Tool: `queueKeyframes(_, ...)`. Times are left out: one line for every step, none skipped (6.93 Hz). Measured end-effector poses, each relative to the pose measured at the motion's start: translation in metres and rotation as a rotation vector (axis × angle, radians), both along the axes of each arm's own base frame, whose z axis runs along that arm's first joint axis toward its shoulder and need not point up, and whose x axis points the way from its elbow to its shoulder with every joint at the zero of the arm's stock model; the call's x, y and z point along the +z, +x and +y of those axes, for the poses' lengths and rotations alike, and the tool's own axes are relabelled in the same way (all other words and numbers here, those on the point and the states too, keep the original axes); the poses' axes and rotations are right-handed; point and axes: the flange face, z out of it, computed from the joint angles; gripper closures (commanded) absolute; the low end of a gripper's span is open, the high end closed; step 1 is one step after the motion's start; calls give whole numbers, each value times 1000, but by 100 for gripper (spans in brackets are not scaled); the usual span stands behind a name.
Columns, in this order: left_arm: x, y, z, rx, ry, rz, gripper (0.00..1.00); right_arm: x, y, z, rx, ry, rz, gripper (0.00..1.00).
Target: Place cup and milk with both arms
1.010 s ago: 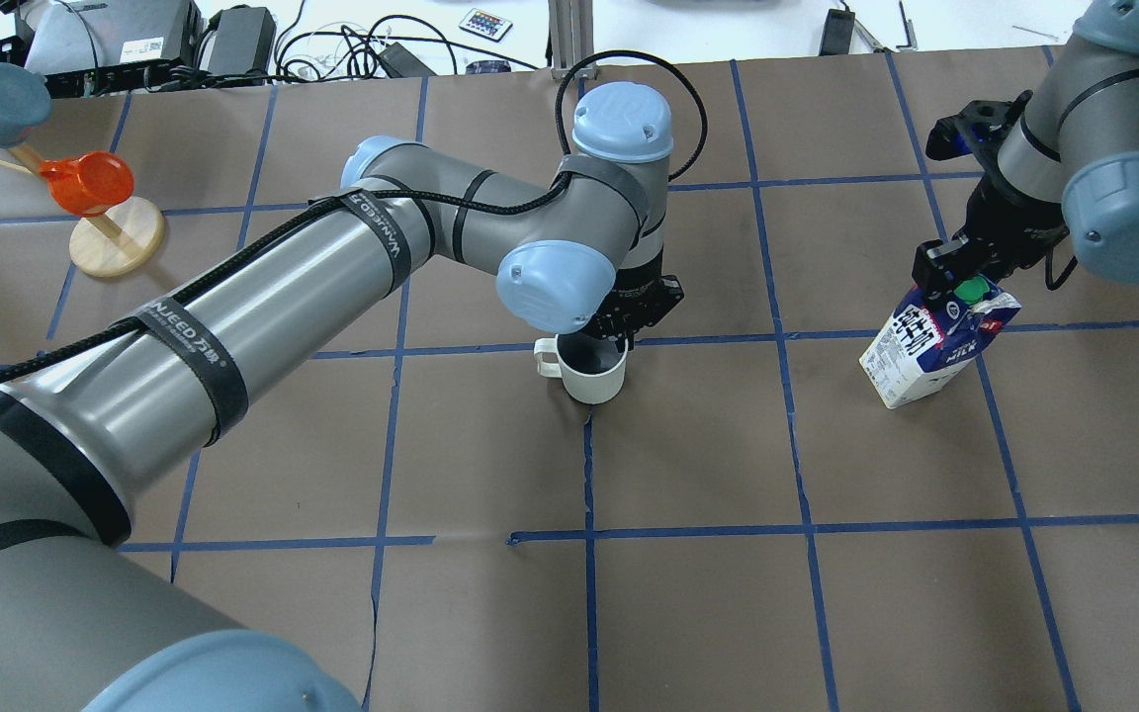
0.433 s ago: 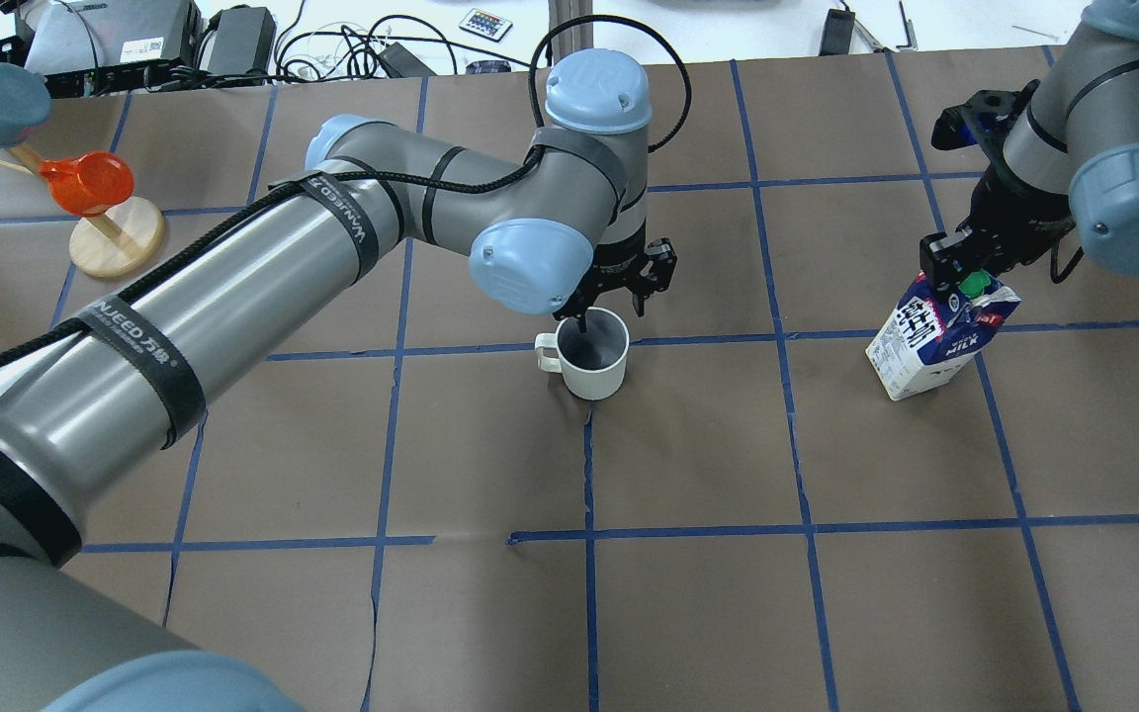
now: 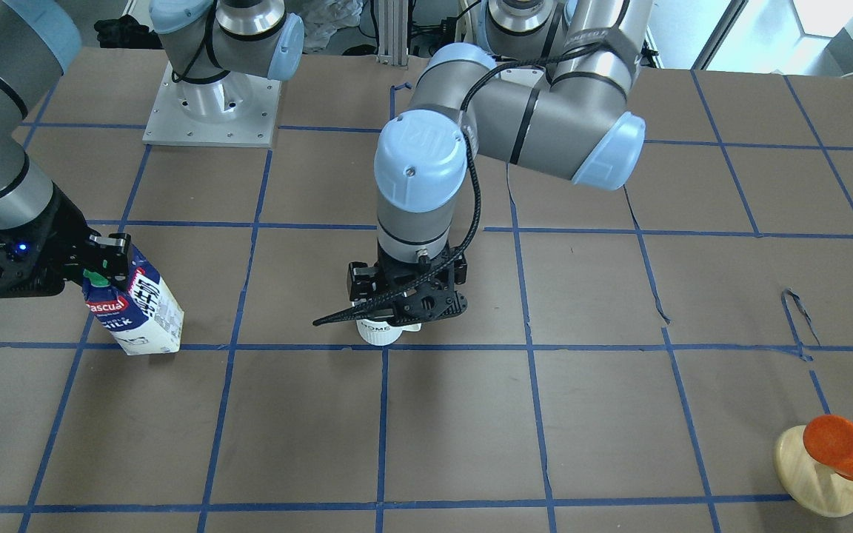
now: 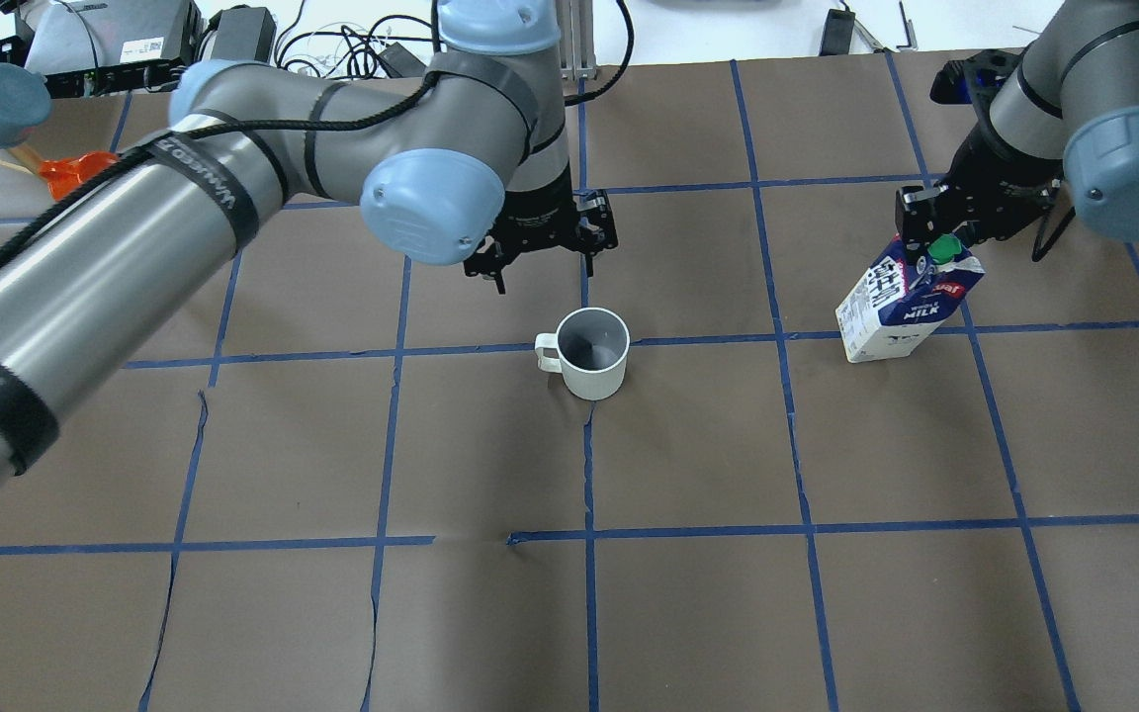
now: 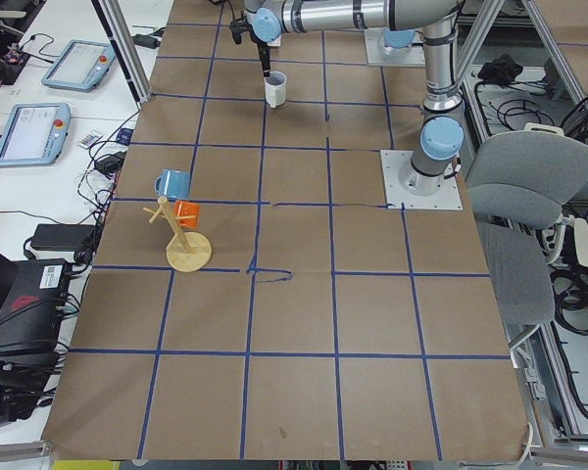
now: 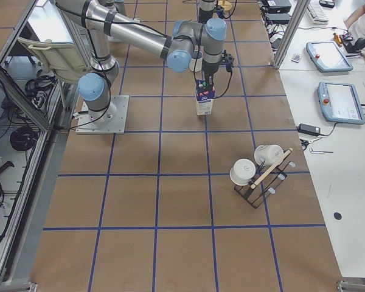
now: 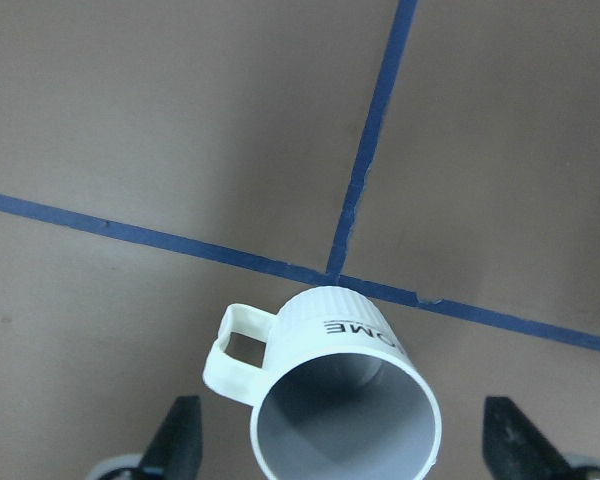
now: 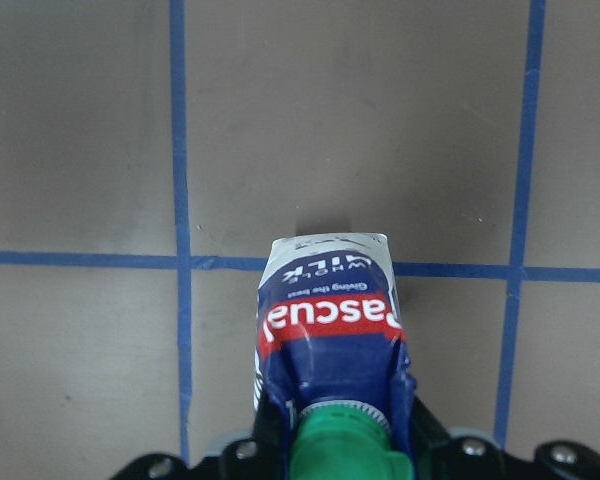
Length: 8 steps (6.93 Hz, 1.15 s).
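Brown paper table (image 4: 728,613): you see left claw (image 4: 542,259) spread apart, cup (image 4: 592,354) standing free approx. at its 5 o'clock; right claw (image 4: 928,245) clamped on milk (image 4: 901,307) top.

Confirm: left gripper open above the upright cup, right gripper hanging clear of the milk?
Not quite. The right gripper is not clear of the milk: it is clamped on its top beside the green cap, as the right wrist view shows. The left gripper is open above the upright cup.
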Motion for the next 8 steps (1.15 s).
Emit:
queueKeyframes(34, 33, 6, -65, 2, -5, 0, 6, 29, -15, -33, -12, -16, 65)
queueKeyframes(68, 66, 17, -121, 0, -3, 0, 8, 66, -29, -70, -17, -26, 65)
queueKeyframes(97, 93, 31, -161, -8, 3, 0, 7, 98, -37, -106, -15, -35, 65)
queueKeyframes(118, 113, 45, -184, -20, 7, 0, 4, 131, -37, -126, -9, -41, 64)
queueKeyframes(128, 126, 57, -187, -27, 7, 0, 1, 160, -32, -127, -2, -43, 64)
queueKeyframes(129, 137, 69, -180, -29, 8, 0, -3, 185, -26, -114, 7, -43, 64)
queueKeyframes(126, 149, 74, -165, -31, 11, 0, -7, 200, -21, -101, 17, -42, 65)
queueKeyframes(125, 160, 75, -155, -37, 12, 0, -12, 211, -18, -87, 30, -40, 65)
